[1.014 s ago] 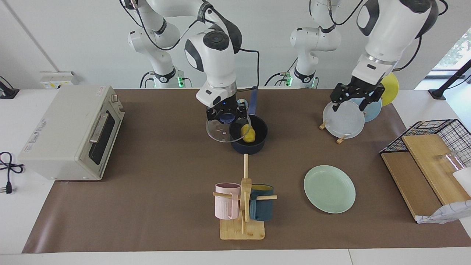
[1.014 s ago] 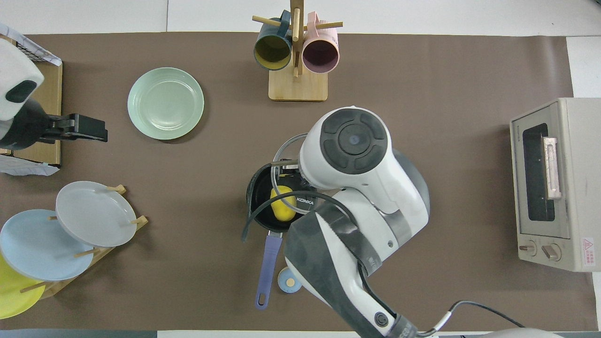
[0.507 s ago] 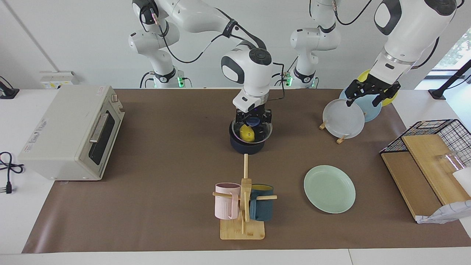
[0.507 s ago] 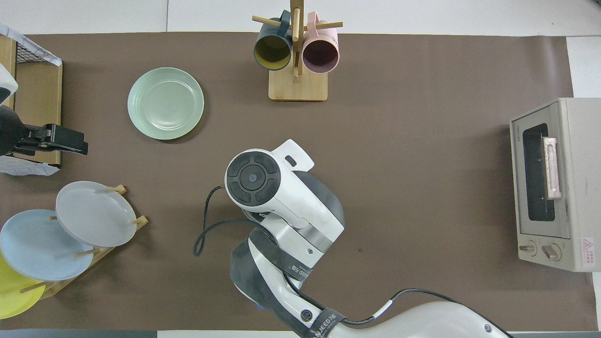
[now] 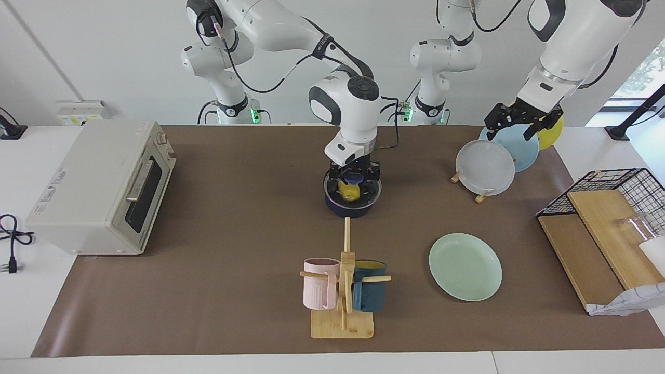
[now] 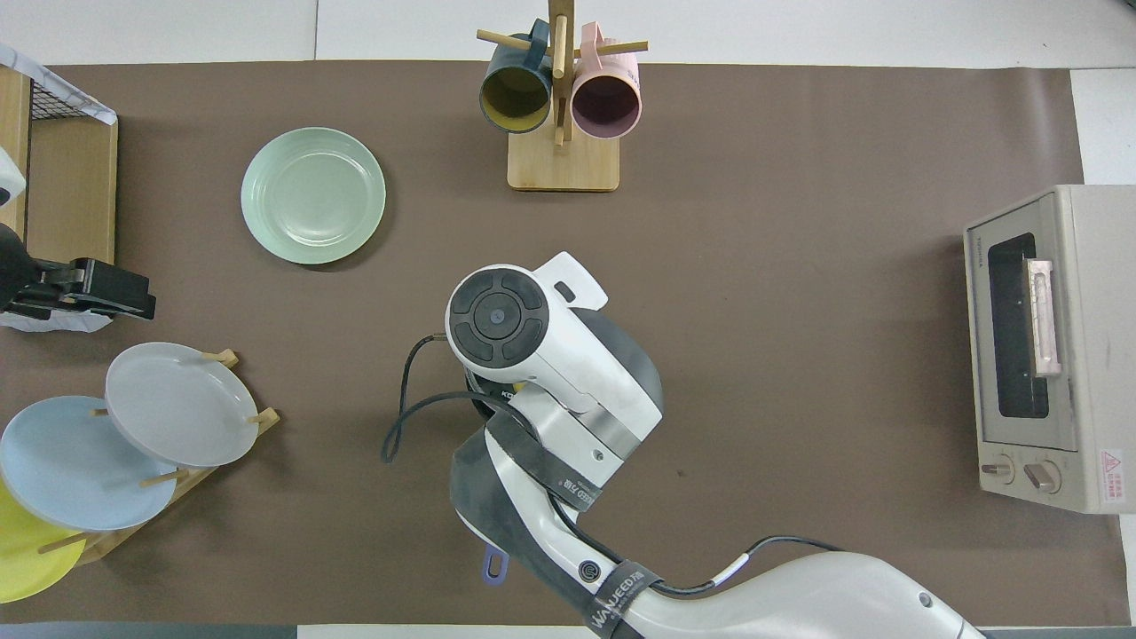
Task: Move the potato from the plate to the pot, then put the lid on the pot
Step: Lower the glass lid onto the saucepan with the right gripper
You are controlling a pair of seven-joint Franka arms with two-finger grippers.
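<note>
Lid (image 5: 353, 188) sits directly under the right pincer (image 5: 353, 175), level on the rim of the pot (image 5: 351, 206), with the potato (image 5: 349, 190) showing yellow through the glass below the pincer's tips. The right pincer is closed on the lid's blue knob, so the coming move turns on a straight vertical line: let go, then lift clear. A second ago the lid hung tilted beside the pot; now it is centred and down. The mint-green plate (image 5: 465, 266) lies bare, off toward the left arm's end of the desk and well apart from the right pincer. The left pincer (image 5: 521, 118) waits with fingers spread and nothing in them, over the upright plates in their rack (image 5: 470, 187), having moved sideways since then.
</note>
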